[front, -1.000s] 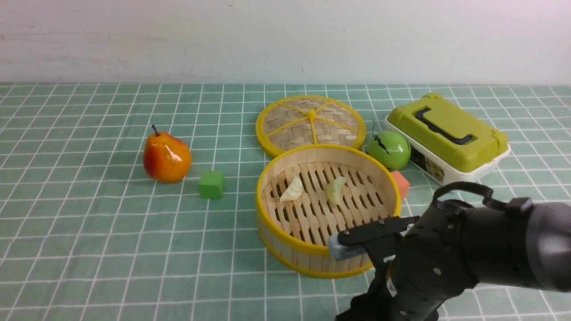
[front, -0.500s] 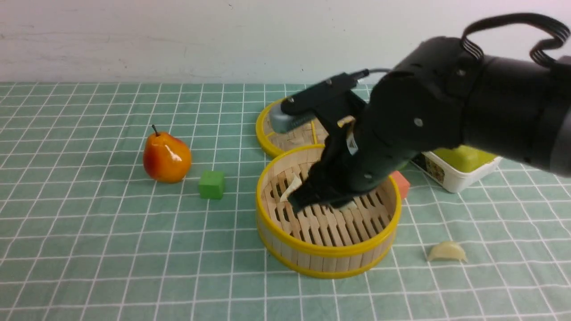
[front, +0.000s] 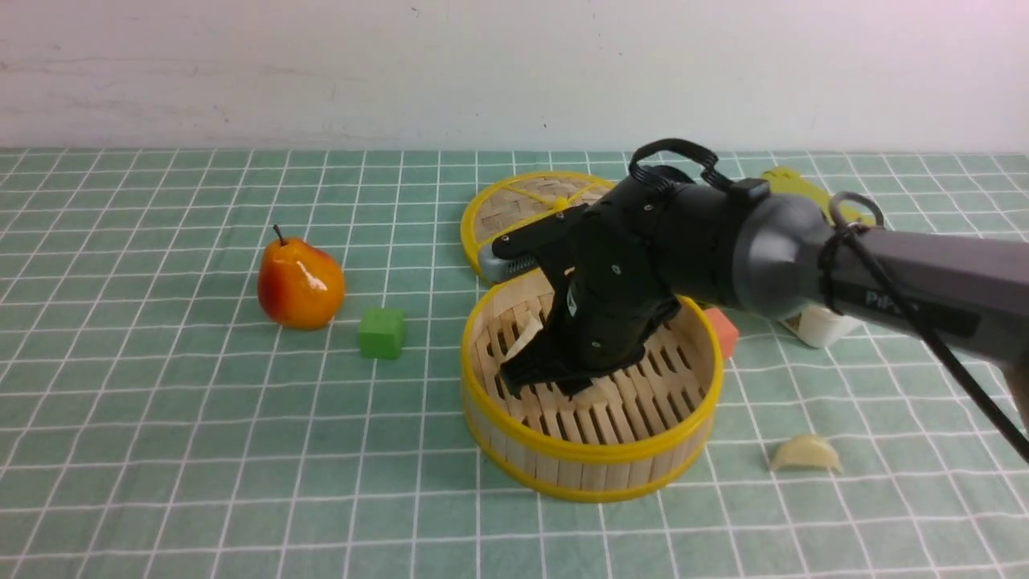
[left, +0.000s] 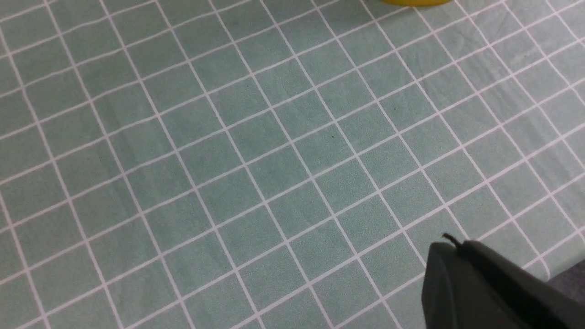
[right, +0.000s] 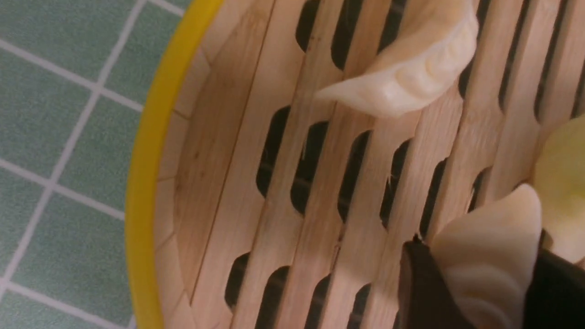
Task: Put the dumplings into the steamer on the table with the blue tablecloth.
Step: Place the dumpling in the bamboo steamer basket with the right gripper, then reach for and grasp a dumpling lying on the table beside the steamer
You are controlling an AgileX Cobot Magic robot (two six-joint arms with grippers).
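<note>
Three dumplings inside the steamer, one still outside on the worktop

The steamer (front: 591, 473) is set just right of the middle of the worktop (front: 201, 458), which is covered by a teal-green cloth with white grid lines. On its slatted floor, a pale dumpling (right: 411, 73) is seen near the wall, and a yellowish-green dumpling (right: 564, 183) is seen farther in. Close beside the latter, a cream dumpling (right: 489, 256) is flanked by the fingers of the right end effector (front: 547, 386), which is lowered into the steamer; whether it is gripped or merely lies between them cannot be told. The fourth dumpling (front: 806, 453) is placed on the cloth, between the steamer and the worktop's right edge, towards the front edge. The left end effector (left: 457, 251) is closed, with nothing held.

The woven lid (front: 514, 213) is placed behind the steamer, towards the back edge. A green-lidded box (front: 792, 183), partly hidden by the right arm, is placed towards the back right corner. An orange-red pear (front: 301, 283) and a green cube (front: 382, 333) are seen on the left.
</note>
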